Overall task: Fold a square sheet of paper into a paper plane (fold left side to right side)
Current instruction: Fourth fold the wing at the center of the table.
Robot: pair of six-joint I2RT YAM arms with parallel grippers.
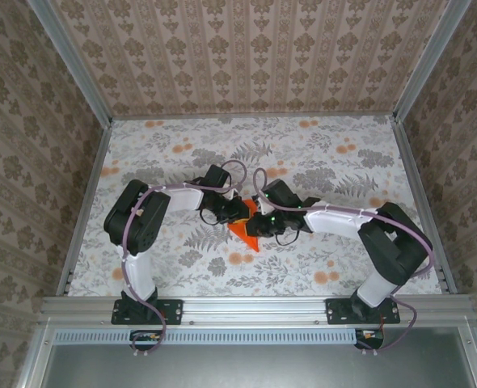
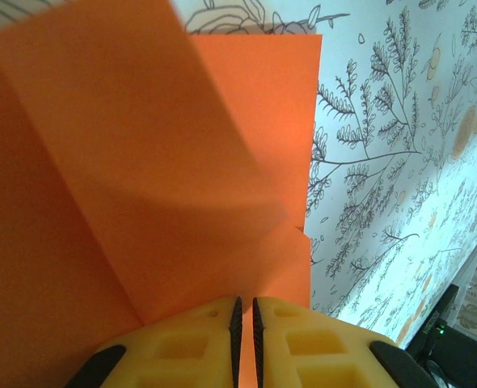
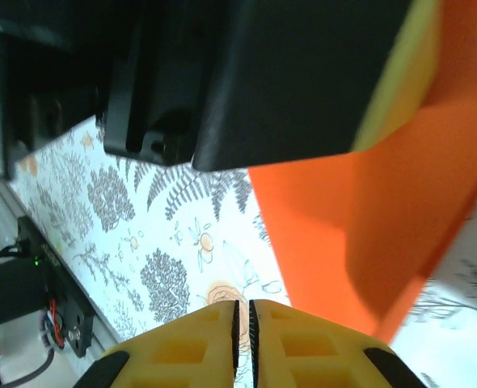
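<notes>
One orange sheet (image 2: 141, 162), left tool (image 2: 244, 311) pinching

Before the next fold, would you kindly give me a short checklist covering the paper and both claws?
1. Left claw gripping the paper: ok, fingers closed on its edge.
2. Right claw free of the paper: cannot tell; it is slightly open, and a paper corner passes right beside one finger.
3. Part of the paper raised off the table: ok.
4. Fold edges aligned: cannot tell, the raised part is blurred.
5. Room between the two claws: not ok, they nearly meet over the paper in the top view.
</notes>
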